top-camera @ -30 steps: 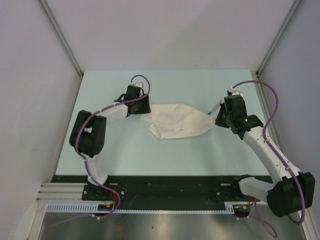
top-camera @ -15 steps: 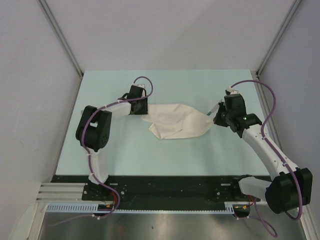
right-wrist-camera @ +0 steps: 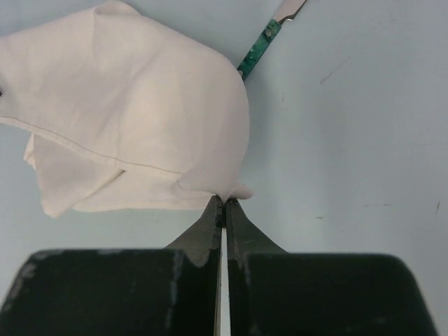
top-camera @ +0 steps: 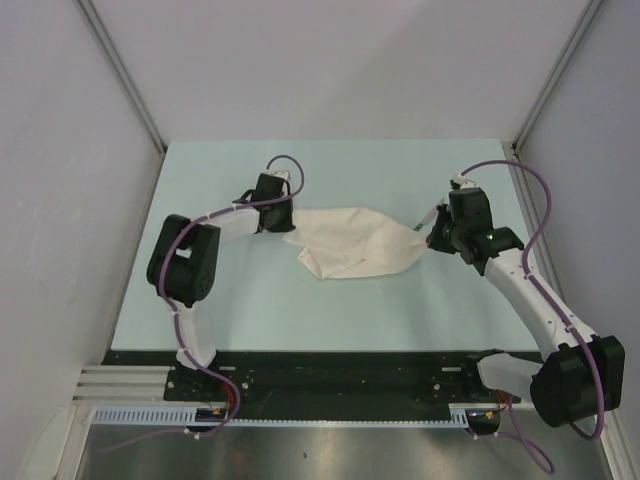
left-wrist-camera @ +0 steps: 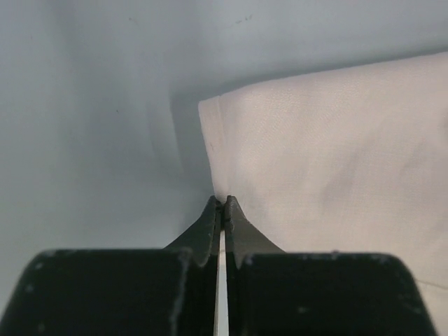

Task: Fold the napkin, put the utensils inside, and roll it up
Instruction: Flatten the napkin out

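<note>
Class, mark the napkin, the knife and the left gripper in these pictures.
napkin (top-camera: 355, 243), top external view, middle of the cloth.
knife (right-wrist-camera: 255, 50), right wrist view, on its teal handle.
left gripper (left-wrist-camera: 221, 204), left wrist view, between the closed fingertips.

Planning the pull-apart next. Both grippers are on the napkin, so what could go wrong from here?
1. The left gripper and right gripper are each shut on only the very edge of the napkin, so a pull could slip the cloth free.
2. The knife has its handle end at the napkin's edge near the right gripper, so tugging may drag or turn it.
3. The napkin is bunched with a flap folded over, so it may spread unevenly.
</note>
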Tool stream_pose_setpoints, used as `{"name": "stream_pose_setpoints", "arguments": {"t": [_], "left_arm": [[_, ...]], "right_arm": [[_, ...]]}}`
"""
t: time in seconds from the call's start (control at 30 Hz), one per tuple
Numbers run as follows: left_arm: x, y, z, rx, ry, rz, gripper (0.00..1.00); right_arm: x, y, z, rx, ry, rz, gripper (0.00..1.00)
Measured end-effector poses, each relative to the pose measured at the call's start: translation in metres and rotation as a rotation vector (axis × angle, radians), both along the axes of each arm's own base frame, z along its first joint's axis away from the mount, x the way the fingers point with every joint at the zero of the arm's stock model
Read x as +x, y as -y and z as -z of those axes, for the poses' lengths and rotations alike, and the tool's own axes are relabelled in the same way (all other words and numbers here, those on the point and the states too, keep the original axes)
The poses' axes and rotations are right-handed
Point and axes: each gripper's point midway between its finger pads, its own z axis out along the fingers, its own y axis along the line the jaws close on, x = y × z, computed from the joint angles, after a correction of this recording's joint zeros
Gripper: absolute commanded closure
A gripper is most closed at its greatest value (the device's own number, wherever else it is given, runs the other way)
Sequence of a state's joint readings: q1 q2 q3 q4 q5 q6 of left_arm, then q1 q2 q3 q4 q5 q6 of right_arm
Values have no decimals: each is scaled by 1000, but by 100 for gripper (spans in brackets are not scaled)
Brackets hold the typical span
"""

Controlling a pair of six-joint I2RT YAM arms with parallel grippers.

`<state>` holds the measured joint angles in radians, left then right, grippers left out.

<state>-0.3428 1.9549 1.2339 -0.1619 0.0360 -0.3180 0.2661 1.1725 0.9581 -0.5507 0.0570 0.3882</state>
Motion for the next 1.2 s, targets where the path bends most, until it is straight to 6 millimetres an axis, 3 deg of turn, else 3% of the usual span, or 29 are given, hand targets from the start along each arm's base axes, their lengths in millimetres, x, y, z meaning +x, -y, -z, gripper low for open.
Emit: {"name": "stream_pose_setpoints", "arguments": {"t": [0.1, 0.23, 0.4, 0.5, 0.7, 0.87, 1.03, 1.1, 1.2], "left_arm": [[-10, -1, -20, -49, 21, -7, 100], [-13, -6, -88, -156, 150, -29, 100], [-21, -25, -226, -303, 460, -47, 100], [-42, -39, -287, -358, 598, -57, 100], [-93, -66, -374, -399, 791, -80, 100], [-152, -90, -460, -408, 994, -115, 100], [-198, -109, -520, -393, 1167, -145, 100], [-201, -114, -529, -378, 1197, -158, 100], [-183, -116, -519, -355, 1161, -174, 100]], "right_arm": [[2, -1, -6, 2, 8, -4, 100], [15, -4, -38, 14, 79, -10, 100], [29, -13, -96, 11, 231, -46, 100], [29, -18, -132, -7, 322, -77, 100], [1, -26, -225, -12, 581, -141, 100], [-36, -13, -307, 29, 816, -133, 100], [-48, -4, -355, 46, 953, -110, 100], [-39, -7, -357, 39, 953, -109, 100], [-10, -22, -339, 19, 899, -125, 100]]}}
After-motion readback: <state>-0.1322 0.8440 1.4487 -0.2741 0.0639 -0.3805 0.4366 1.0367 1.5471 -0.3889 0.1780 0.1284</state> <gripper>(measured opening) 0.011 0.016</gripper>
